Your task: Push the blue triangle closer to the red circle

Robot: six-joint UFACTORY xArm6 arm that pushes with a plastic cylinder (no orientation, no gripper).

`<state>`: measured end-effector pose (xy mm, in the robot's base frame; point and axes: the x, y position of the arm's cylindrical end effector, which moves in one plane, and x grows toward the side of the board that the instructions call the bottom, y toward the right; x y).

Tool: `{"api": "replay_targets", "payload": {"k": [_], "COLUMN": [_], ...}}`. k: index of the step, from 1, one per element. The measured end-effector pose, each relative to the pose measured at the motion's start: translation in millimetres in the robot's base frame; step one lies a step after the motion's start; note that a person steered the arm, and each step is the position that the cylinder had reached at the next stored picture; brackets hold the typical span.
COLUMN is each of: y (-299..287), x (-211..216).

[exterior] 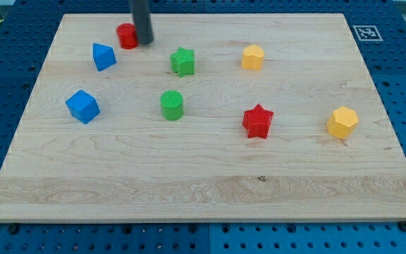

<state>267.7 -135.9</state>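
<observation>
The blue triangle [103, 56] lies near the view's upper left on the wooden board [203, 176]. The red circle [126, 35] sits just up and right of it, a small gap between them. My dark rod comes down from the view's top edge, and my tip [144, 41] rests right beside the red circle's right side, touching or nearly touching it. The tip is to the right of the blue triangle and apart from it.
A blue cube [82, 106] lies at the left. A green star [182, 61] and a green cylinder [172, 105] sit mid-board. A yellow heart [252, 57], a red star [257, 121] and a yellow hexagon [342, 122] lie to the right.
</observation>
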Motion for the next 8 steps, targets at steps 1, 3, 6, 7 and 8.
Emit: {"api": "replay_targets", "payload": {"k": [1,3,6,7,8], "y": [-27.8,-26.8,-32.6,-80.0,-108.1], "x": [-9.2,42.2,104.1,102.7,73.9]}}
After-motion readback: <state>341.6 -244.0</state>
